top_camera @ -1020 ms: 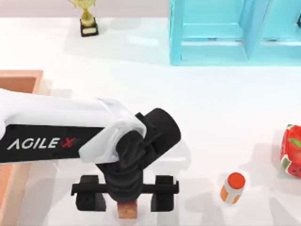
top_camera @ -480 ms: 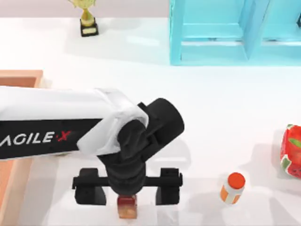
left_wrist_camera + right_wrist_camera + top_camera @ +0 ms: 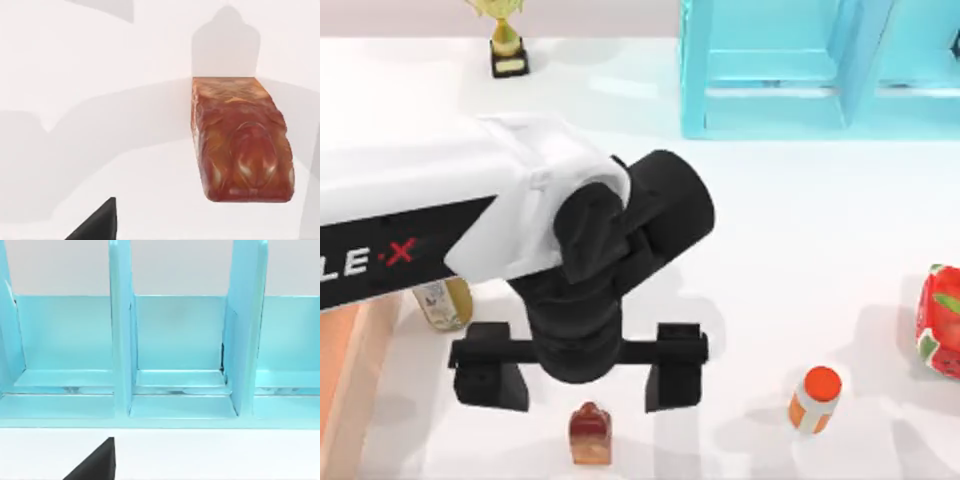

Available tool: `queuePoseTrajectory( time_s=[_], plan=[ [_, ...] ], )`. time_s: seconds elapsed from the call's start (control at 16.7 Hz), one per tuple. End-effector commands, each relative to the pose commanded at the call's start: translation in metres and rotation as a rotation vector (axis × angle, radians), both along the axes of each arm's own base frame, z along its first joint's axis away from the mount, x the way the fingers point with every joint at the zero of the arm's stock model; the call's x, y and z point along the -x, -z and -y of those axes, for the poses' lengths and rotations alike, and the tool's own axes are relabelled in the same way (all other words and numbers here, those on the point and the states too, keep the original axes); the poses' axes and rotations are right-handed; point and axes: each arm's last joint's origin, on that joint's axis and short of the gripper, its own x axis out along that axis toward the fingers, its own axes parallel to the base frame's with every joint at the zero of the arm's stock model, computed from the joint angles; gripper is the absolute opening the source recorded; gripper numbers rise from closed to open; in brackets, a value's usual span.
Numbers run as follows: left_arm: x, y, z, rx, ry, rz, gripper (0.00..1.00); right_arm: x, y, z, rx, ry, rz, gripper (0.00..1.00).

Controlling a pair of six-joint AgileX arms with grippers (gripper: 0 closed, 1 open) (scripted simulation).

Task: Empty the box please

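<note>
Top view: the left arm, white shell with black wrist, reaches across the white counter [image 3: 800, 250] from the left edge. The left gripper [image 3: 582, 385] hangs above the counter's near side, its two black block-shaped fingers spread wide apart and holding nothing. Just below the gap between them stands a small reddish-brown bottle [image 3: 590, 434], glossy, square-shouldered, clear of both fingers. The box [image 3: 338, 380], salmon-orange with a thick raised wall, lies at the counter's left edge, mostly covered by the arm. Beside it, under the arm, stands a yellowish bottle with a pale label [image 3: 442, 303]. To the right stand an orange-capped white bottle [image 3: 816, 399] and, at the right edge, a red carton with a green mark [image 3: 940, 320]. A gold trophy on a black base [image 3: 506, 42] and a turquoise shelf unit [image 3: 820, 65] sit at the far side.

Left wrist view: the reddish-brown bottle [image 3: 240, 137] shows mottled, shiny faces with rounded edges, on the smooth counter.

Right wrist view: the shelf unit [image 3: 160, 360] faces the camera, flat panels dividing open compartments. The right gripper's state cannot be told.
</note>
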Motion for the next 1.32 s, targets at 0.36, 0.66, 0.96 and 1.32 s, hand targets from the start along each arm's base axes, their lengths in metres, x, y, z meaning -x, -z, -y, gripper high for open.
queuePoseTrajectory(
  time_s=[0.36, 0.66, 0.96, 1.32],
  plan=[
    [-0.01, -0.008, 0.001, 0.041, 0.0, 0.034, 1.0, 0.0, 0.0, 0.0, 0.0, 0.0, 0.0, 1.0],
    [-0.083, -0.062, -0.027, 0.184, -0.052, 0.249, 1.0, 0.0, 0.0, 0.0, 0.0, 0.0, 0.0, 1.0],
    [-0.16, -0.092, -0.134, 0.087, -0.058, 0.364, 1.0, 0.0, 0.0, 0.0, 0.0, 0.0, 0.0, 1.0],
    [-0.174, -0.066, -0.264, -0.02, -0.019, 0.112, 1.0, 0.0, 0.0, 0.0, 0.0, 0.0, 0.0, 1.0]
  ],
)
